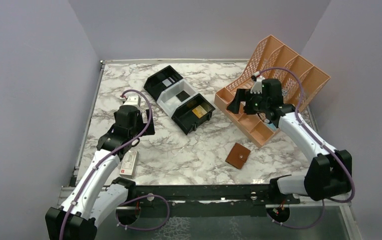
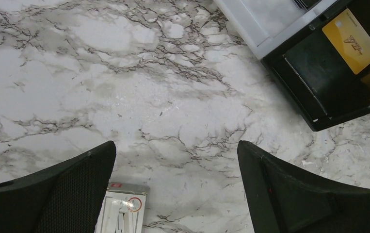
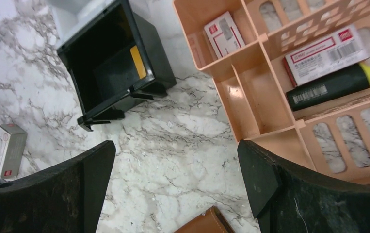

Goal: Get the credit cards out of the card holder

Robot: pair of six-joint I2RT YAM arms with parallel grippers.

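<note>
We find the small flat brown leather card holder (image 1: 238, 155) lying folded shut on the marble-pattern desk (image 1: 188, 150), lower centre-right of the top view, stud uppermost, its inside hidden. The left tool (image 2: 175, 148) hangs over bare desk at centre left, jaws spread wide, holding nothing. The right tool (image 3: 175, 148) hangs at upper right beside the peach plastic organiser (image 1: 289, 75), jaws likewise wide and empty. The holder's corner shows at the bottom edge of the right wrist view. A gold-yellow card (image 1: 198, 112) lies in the black end compartment of the black-and-white tray (image 1: 164, 104).
</note>
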